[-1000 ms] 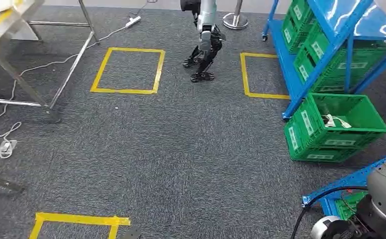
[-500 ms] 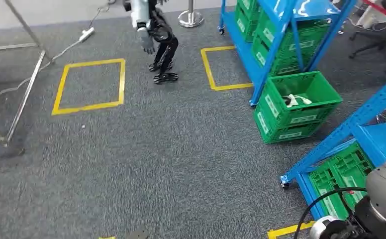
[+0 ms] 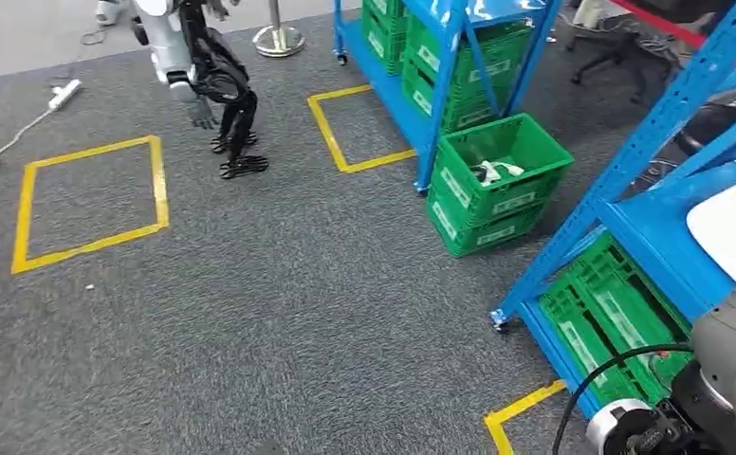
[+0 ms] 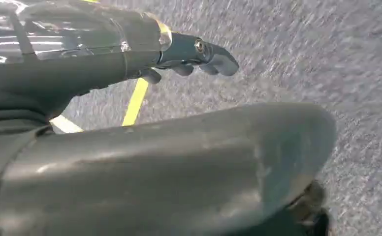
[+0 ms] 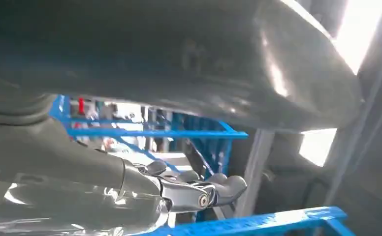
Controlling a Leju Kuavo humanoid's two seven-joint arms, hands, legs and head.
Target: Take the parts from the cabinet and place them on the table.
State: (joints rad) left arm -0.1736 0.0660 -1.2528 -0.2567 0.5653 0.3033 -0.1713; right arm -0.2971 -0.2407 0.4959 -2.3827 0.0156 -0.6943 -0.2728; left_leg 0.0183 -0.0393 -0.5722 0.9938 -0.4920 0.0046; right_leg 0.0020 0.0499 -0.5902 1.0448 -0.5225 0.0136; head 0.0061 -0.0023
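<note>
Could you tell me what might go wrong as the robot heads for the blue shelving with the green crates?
The green crate with white parts sits on the floor beside the blue rack, where a foot could catch it. A second robot stands close to the route. The nearer rack's post stands close to the right arm, which might clip it.

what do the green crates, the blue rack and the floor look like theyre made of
Green crates: likely moulded plastic, with ribbed, slotted walls and a slight sheen. Blue rack: apparently painted metal, with slim glossy uprights. Floor: seemingly short-pile grey carpet, matte and speckled, marked with yellow tape squares.
</note>
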